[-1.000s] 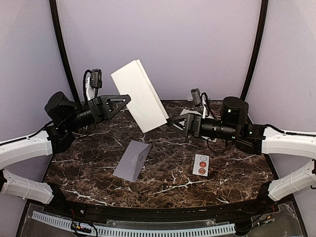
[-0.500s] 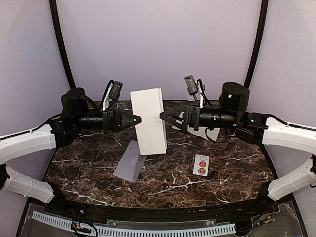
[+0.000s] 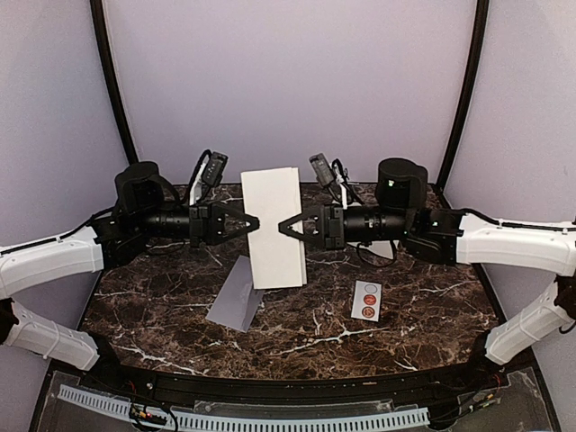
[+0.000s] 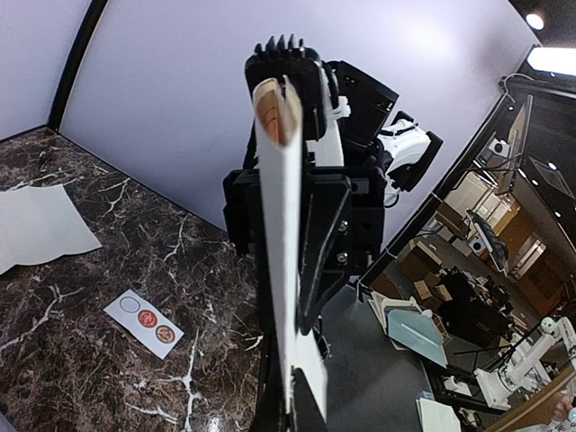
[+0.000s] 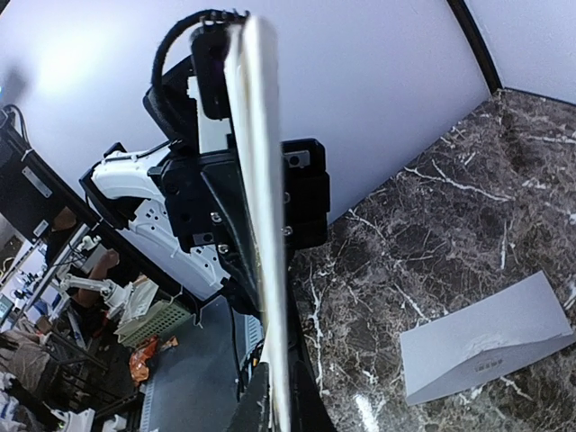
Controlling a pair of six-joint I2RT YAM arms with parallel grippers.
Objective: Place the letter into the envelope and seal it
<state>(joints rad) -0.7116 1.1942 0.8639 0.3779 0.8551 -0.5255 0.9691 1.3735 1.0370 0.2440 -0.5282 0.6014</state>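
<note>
Letter (image 3: 273, 227) upright in mid-air, left gripper (image 3: 251, 225) clamped on its left edge, right gripper (image 3: 288, 225) pinching its right edge. Envelope (image 3: 238, 295) flat on table (image 3: 414, 315) below. Risk: arms pulling unevenly may buckle or tear the sheet.

My left hand (image 3: 255, 225) and right hand (image 3: 283, 225) are black, with flat triangular fingers (image 3: 231, 220). Behind each sits a round black motor (image 3: 137, 184), then a smooth white arm shell (image 3: 54, 261). Small cameras (image 3: 213, 167) on top trail looped black cables (image 3: 193, 177). Silver screws (image 5: 290, 159) stud the blocks.
</note>
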